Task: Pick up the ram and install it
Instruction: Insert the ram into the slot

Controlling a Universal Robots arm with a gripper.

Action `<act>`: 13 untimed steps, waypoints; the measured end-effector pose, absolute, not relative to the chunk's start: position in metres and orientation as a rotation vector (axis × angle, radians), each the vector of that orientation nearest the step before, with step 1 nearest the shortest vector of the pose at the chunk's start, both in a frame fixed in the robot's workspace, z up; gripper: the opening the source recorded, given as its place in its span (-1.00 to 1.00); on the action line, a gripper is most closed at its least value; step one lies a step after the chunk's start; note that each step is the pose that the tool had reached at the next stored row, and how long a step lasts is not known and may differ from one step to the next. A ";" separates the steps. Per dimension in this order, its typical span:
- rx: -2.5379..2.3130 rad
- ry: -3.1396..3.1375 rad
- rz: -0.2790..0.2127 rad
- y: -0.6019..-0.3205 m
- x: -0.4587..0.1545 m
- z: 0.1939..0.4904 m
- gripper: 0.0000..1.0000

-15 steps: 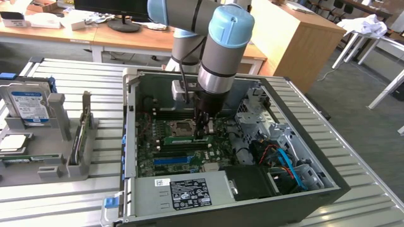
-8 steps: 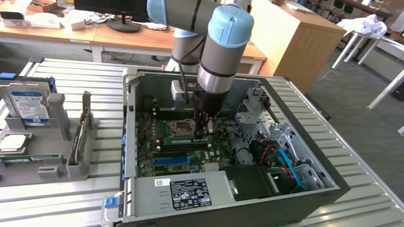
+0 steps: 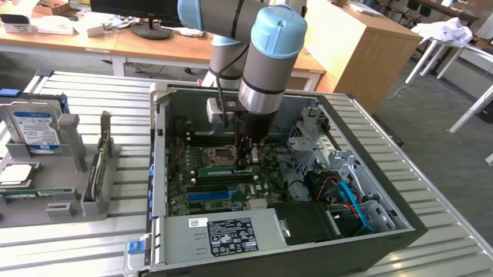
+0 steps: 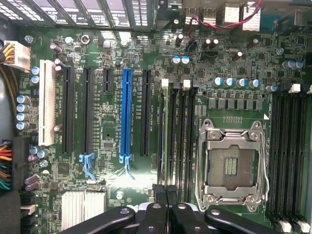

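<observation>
Beside the CPU socket (image 3: 223,154), on its side toward the blue slot (image 3: 209,196), the ram (image 3: 228,171) stands on edge in a memory slot. It is a long, thin green stick. Its flat face shows in the exterior view, and no chips or print can be made out on it. It looks level and low in the slot, running along the socket's edge.

Labels:
- The hard drive (image 3: 34,130), well off to the exterior view's left of the socket in a grey holder (image 3: 66,199), has a blue and white label with print too small to read.
- The power supply (image 3: 223,236), beyond the blue slot from the socket, carries a black label with white text and symbols, unreadable, plus a small white sticker.
- In the wrist view, white printing runs beside the slots on the motherboard (image 4: 109,141) and is also not legible.

The pincer (image 3: 248,163) is down inside the PC case (image 3: 385,231), just off the socket, at the end of the ram on the exterior view's right. It is clenched, and in the wrist view its black fingertips (image 4: 158,191) sit pressed together in line with a memory slot on the side away from the socket. The tips are at the ram's top edge. I cannot tell whether the board is pinched between them or only touched.

The case lies open on the slatted metal counter (image 3: 69,239).
</observation>
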State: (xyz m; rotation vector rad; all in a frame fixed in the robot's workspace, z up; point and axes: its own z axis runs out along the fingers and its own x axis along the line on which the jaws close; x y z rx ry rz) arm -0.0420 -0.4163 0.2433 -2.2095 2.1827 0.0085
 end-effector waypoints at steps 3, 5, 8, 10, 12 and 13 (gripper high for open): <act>-2.209 2.183 0.008 -0.416 -0.042 0.242 -0.76; -2.209 2.183 0.008 -0.416 -0.043 0.241 -0.76; -2.209 2.183 0.008 -0.416 -0.043 0.240 -0.76; -2.210 2.183 0.008 -0.416 -0.043 0.240 -0.76; -2.209 2.183 0.008 -0.416 -0.043 0.240 -0.76; -2.209 2.182 0.009 -0.416 -0.043 0.239 -0.76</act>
